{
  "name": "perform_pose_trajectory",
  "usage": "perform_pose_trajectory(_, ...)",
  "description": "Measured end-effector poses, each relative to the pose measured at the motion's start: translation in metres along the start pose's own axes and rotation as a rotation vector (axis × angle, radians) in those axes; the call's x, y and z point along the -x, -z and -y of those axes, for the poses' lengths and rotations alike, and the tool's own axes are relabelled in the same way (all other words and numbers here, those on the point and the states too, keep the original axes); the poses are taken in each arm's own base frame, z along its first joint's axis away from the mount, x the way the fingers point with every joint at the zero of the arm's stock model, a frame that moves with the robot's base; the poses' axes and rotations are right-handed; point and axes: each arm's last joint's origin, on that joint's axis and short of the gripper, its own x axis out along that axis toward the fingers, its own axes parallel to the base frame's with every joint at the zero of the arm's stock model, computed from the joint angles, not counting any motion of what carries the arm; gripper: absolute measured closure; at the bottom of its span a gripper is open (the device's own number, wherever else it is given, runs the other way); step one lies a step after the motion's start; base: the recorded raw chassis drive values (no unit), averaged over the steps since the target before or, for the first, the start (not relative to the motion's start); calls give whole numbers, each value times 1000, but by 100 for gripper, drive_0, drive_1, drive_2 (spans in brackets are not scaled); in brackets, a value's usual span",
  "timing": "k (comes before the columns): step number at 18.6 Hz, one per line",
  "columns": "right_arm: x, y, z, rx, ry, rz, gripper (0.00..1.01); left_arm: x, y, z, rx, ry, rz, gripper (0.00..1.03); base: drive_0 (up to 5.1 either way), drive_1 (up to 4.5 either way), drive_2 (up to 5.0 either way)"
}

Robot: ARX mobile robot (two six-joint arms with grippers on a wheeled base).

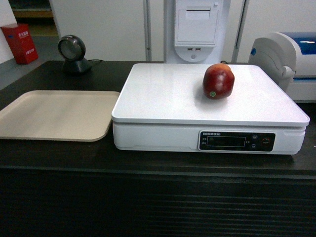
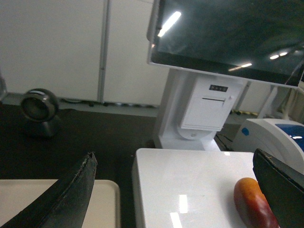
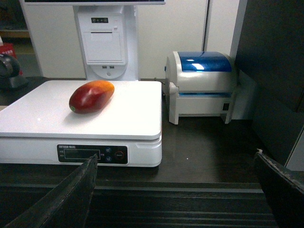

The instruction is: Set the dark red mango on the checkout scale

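The dark red mango (image 1: 218, 81), with an orange-yellow patch and a small sticker, lies on the white scale (image 1: 163, 98), toward the platform's back right. The scale stands on the black checkout counter (image 1: 148, 163). Neither gripper shows in the head view. In the left wrist view my left gripper (image 2: 174, 153) is open in front of the scale (image 2: 190, 190), and the mango (image 2: 251, 202) lies just inside its right finger (image 2: 280, 185). My right gripper (image 3: 176, 155) is open and empty before the counter's front edge, right of the scale (image 3: 128, 114) bearing the mango (image 3: 91, 96).
A flat beige tray (image 1: 54, 114) lies left of the scale. A round black scanner (image 1: 73, 53) stands at the back left, a white printer stand (image 1: 196, 29) behind the scale, and a white-and-blue machine (image 1: 291, 59) at the right. A red box (image 1: 19, 43) sits far left.
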Motion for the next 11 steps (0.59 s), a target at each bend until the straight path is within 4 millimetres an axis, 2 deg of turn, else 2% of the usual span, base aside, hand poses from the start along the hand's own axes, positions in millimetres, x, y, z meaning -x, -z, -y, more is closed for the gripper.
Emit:
perform_pose_trajectory(3,0,0,0,0,0,0,3,25,0,-21,2,-46,11,5,0,0,0)
perform_pose_trajectory(8,0,0,0,0,0,0,3,47,2,-40,11,-91,16,5,0,0,0)
perform_pose_trajectory(9,0,0,0,0,0,0,3,61,3,-52,18,-130,14,6,0,0,0)
perform_pose_trajectory(11,0,0,0,0,0,0,3,87,9,-60,-73,-220,50,21,0,0,0)
